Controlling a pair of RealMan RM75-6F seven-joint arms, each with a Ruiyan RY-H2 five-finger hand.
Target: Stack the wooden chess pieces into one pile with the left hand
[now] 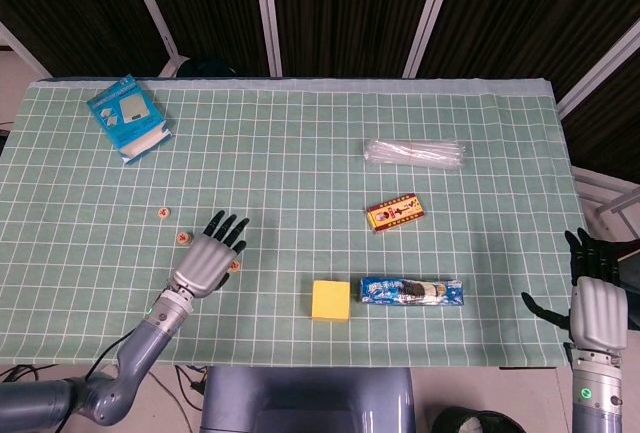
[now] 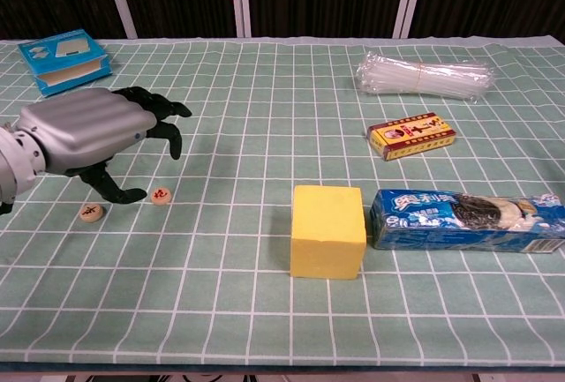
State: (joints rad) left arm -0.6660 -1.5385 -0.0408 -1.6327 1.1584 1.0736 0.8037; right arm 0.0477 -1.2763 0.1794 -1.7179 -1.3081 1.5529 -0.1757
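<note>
The left hand (image 2: 88, 139) hovers low with fingers spread, holding nothing. One wooden chess piece (image 2: 160, 196) lies just beside its thumb tip, another (image 2: 90, 213) under its wrist side, one more (image 1: 183, 237) behind it, and two are already stacked there. The right hand (image 1: 596, 311) idles apart, open.

Five chess pieces are spread over the front-left part of the tabletop (image 1: 300, 133). One chess piece (image 1: 163, 212) is placed furthest left, and a stack of two is set just right of it and nearer the front edge. A fourth piece (image 2: 160, 196) and a fifth piece (image 2: 91, 213) are found under and beside the left hand (image 1: 205, 260). A boxed scale (image 1: 128, 117) is placed near the back-left corner. A block (image 1: 331, 300) is set at the front centre, with a biscuit pack (image 1: 411, 291) right beside it. A small box (image 1: 397, 213) is placed behind the pack, and a straw bundle (image 1: 415, 154) further back. The right hand (image 1: 594, 303) is held off the front-right corner.
</note>
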